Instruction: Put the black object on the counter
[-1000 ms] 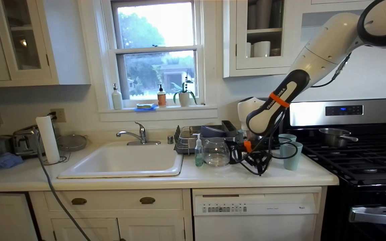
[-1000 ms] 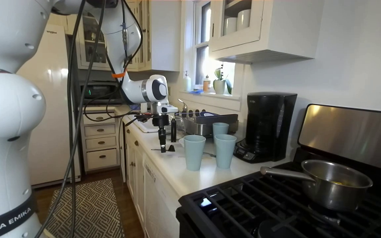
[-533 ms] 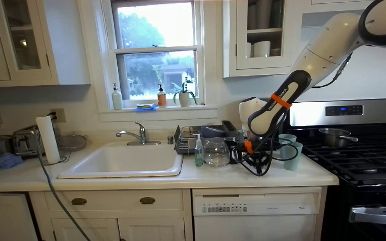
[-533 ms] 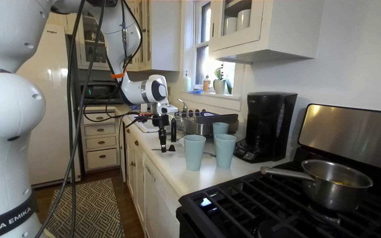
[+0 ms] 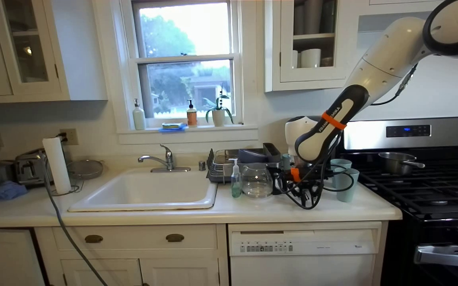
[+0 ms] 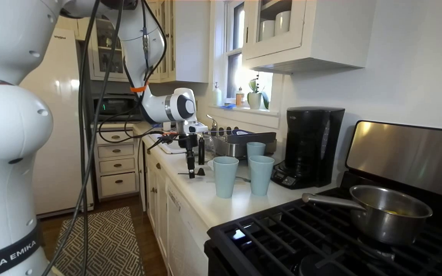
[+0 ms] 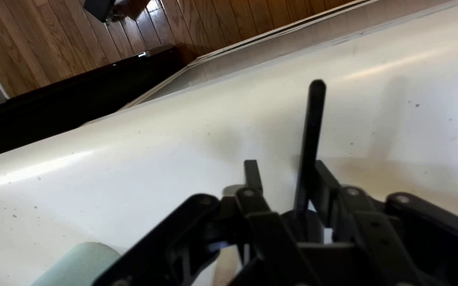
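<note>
The black object, a slim utensil with a long handle [image 7: 312, 119] and a wider dark end, lies on the pale counter [image 7: 165, 159]. In an exterior view its dark wedge-shaped end [image 6: 201, 172] shows just right of my fingertips. My gripper [image 7: 285, 165] points down with its fingers apart. The handle runs between them, against or very close to the right finger, with a clear gap to the left finger. My gripper [image 6: 191, 175] is low, at or just above the counter [image 6: 205, 199]. In an exterior view cables partly hide the gripper [image 5: 306, 192], and the black object cannot be made out.
Pale teal cups [image 6: 225, 178] stand close to the gripper; one shows in the wrist view [image 7: 82, 266]. A glass bowl [image 5: 257, 180], soap bottle [image 5: 235, 180] and dish rack [image 5: 223, 167] stand beside the arm. A coffee maker [image 6: 309, 149] and stove [image 6: 282, 245] lie beyond the cups.
My gripper has shifted slightly to the right in both exterior views. The black object appears to have shifted slightly with it. The fingers have opened partway.
</note>
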Tool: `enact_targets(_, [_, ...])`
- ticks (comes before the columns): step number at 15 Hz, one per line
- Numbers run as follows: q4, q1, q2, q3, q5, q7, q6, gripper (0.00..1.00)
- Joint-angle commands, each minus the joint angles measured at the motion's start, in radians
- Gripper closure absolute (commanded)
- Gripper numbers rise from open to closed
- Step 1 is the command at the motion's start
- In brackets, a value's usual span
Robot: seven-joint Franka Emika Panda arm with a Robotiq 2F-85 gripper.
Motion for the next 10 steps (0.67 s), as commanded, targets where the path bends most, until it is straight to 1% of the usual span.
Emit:
enact_targets(1, [-0.009,0.000,-0.011,-0.003,0.000,-0.005,0.021,0.31])
enact_targets(4, [-0.007,-0.001,-0.013,-0.003,0.001,-0.007,0.019,0.11])
enact_targets(5, [-0.007,-0.002,-0.013,-0.002,0.002,-0.009,0.018,0.02])
enact_targets(8, [-0.019,-0.007,-0.042,0.003,0.011,-0.024,0.017,0.00])
enact_targets(9, [-0.027,-0.013,-0.064,0.009,0.016,-0.053,0.006,0.00])
enact_targets(10, [-0.051,-0.023,-0.097,0.016,0.009,-0.106,0.022,0.00])
